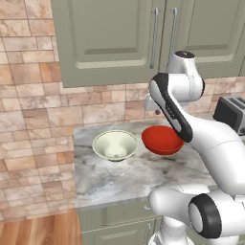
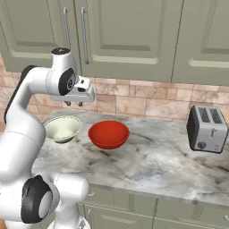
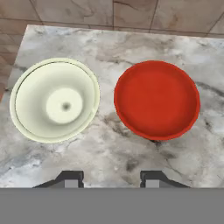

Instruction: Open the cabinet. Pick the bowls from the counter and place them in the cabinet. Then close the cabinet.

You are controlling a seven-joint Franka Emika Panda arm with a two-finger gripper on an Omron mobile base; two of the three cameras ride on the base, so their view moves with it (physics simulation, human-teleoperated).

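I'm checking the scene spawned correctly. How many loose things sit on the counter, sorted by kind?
Bowls: 2, the cream-white bowl and the red bowl, side by side and apart.
Toasters: 1, the silver toaster at the right end of the counter.
Total: 3

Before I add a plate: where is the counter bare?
Free: the counter between the red bowl and the toaster, and the front strip by the edge. Crowded: the left end, where the cream bowl sits beside the red one.
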